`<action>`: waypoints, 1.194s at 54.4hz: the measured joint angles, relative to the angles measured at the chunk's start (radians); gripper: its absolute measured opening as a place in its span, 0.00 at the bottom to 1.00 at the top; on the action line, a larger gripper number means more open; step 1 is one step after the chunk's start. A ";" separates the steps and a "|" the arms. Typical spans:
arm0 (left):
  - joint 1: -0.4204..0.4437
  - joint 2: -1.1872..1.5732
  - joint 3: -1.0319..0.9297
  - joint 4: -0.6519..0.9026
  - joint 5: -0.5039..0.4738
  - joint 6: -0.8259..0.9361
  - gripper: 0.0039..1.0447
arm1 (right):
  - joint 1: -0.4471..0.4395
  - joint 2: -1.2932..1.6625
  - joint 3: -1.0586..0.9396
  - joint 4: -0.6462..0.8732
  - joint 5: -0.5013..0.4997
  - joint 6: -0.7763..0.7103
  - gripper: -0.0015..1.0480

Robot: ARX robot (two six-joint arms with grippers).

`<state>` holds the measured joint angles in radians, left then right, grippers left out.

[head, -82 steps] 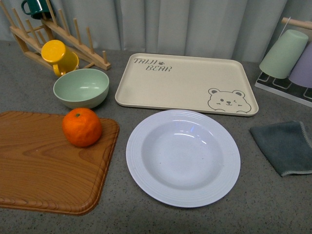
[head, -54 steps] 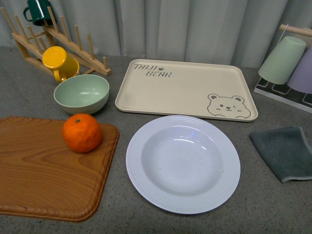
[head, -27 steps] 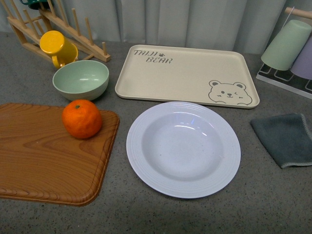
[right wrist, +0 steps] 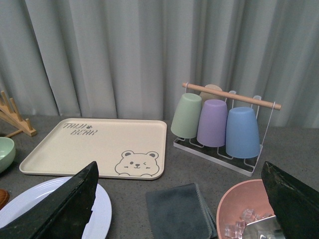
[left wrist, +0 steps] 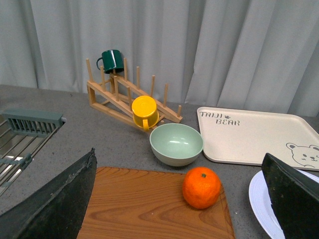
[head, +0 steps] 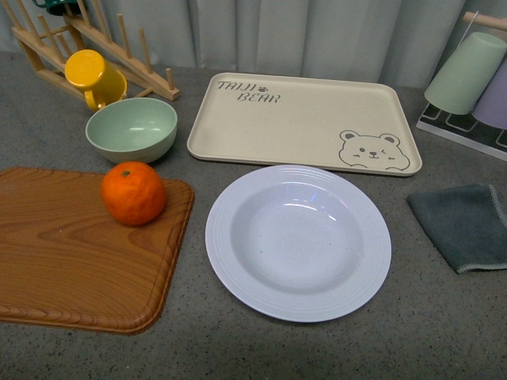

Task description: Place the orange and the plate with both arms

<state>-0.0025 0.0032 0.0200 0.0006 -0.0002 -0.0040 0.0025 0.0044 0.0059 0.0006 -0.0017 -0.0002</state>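
Note:
The orange (head: 133,193) rests on the far right corner of a wooden cutting board (head: 71,261); the left wrist view shows the orange (left wrist: 201,187) ahead of my left gripper (left wrist: 182,219), between its open fingers and well short of them. The pale lavender plate (head: 298,241) lies flat on the grey counter, right of the board. Its rim (right wrist: 99,209) shows at the edge of the right wrist view, beside one finger of my open right gripper (right wrist: 179,219), which holds nothing. Neither arm appears in the front view.
A beige bear-print tray (head: 305,131) lies behind the plate. A pale green bowl (head: 131,129), a yellow mug (head: 95,77) and a wooden rack (head: 87,47) stand at back left. At right lie a grey cloth (head: 467,226), a cup rack (right wrist: 219,124) and a pink bowl (right wrist: 239,211).
The front view shifted over the earlier frames, so everything slid up and down in the picture; since half a second ago it holds still. No object moved on the counter.

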 joint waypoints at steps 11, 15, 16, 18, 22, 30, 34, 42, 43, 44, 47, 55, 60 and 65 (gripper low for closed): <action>0.000 0.000 0.000 0.000 0.000 0.000 0.94 | 0.000 0.000 0.000 0.000 0.000 0.000 0.91; 0.000 0.000 0.000 0.000 0.000 0.000 0.94 | 0.000 0.000 0.000 0.000 0.000 0.000 0.91; 0.000 0.000 0.000 0.000 0.000 0.000 0.94 | 0.000 0.000 0.000 0.000 0.000 0.000 0.91; 0.000 0.000 0.000 0.000 0.000 0.000 0.94 | 0.000 0.000 0.000 0.000 0.000 0.000 0.91; 0.000 0.000 0.000 0.000 0.000 0.000 0.94 | 0.000 0.000 0.000 0.000 0.000 0.000 0.91; 0.000 0.000 0.000 0.000 0.000 0.000 0.94 | 0.000 0.000 0.000 0.000 0.000 0.000 0.91; 0.000 0.000 0.000 0.000 0.000 0.000 0.94 | 0.000 0.000 0.000 0.000 0.000 0.000 0.91; 0.000 0.000 0.000 0.000 0.000 0.000 0.94 | 0.000 0.000 0.000 0.000 0.000 0.000 0.91; 0.000 0.000 0.000 0.000 0.000 0.000 0.94 | 0.000 0.000 0.000 0.000 0.000 0.000 0.91; 0.000 0.000 0.000 0.000 0.000 0.000 0.94 | 0.000 0.000 0.000 0.000 0.000 0.000 0.91; -0.019 0.014 0.006 -0.028 -0.064 -0.024 0.94 | 0.000 0.000 0.000 0.000 0.000 0.000 0.91; -0.061 0.224 0.040 -0.066 -0.219 -0.137 0.94 | 0.000 0.000 0.000 0.000 -0.001 0.000 0.91; -0.034 0.390 0.063 0.083 -0.157 -0.159 0.94 | 0.000 0.000 0.000 0.000 0.000 0.000 0.91; -0.004 0.628 0.116 0.283 -0.122 -0.166 0.94 | 0.000 0.000 0.000 0.000 0.000 0.000 0.91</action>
<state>-0.0067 0.6308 0.1356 0.2840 -0.1219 -0.1696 0.0025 0.0040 0.0059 0.0006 -0.0017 0.0002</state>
